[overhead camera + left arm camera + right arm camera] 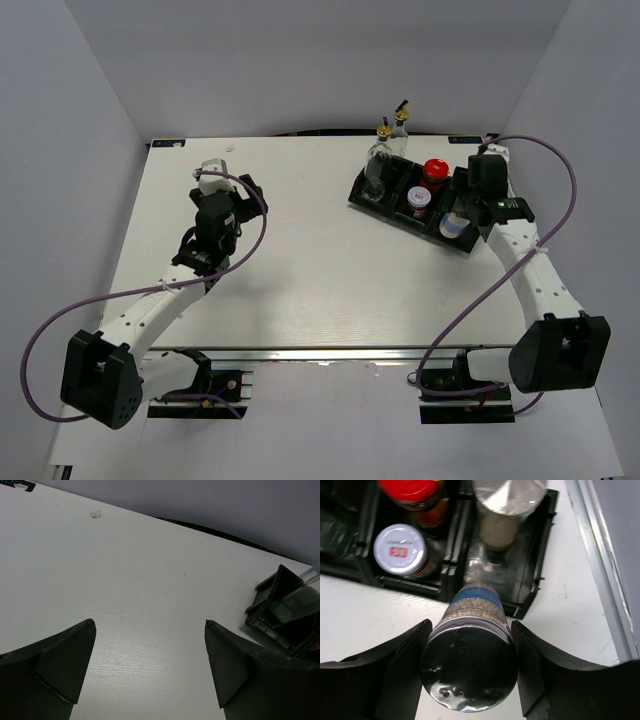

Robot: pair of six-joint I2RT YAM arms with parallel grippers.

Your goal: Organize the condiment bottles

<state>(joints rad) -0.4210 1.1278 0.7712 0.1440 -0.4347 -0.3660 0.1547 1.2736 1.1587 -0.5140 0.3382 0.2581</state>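
From above, the tray [365, 192] sits far right on the worktop [300, 260]. Two cruets [378, 165] stand at its left end, then a red jar [434, 170] and a silver jar [419, 198]. The left pincer [150, 665] hangs wide open and empty, out of the way. The right pincer [470, 626] squeezes one shaker [469, 672] over the tray's near edge, probably to slot it by the second shaker [507, 500]. That makes six bottles.

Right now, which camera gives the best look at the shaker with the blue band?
The right wrist view. The blue-banded shaker fills the frame, held in the right hand, shiny cap toward the lens. The top view shows it only small, at the right end of the black tray. The left wrist view misses it.
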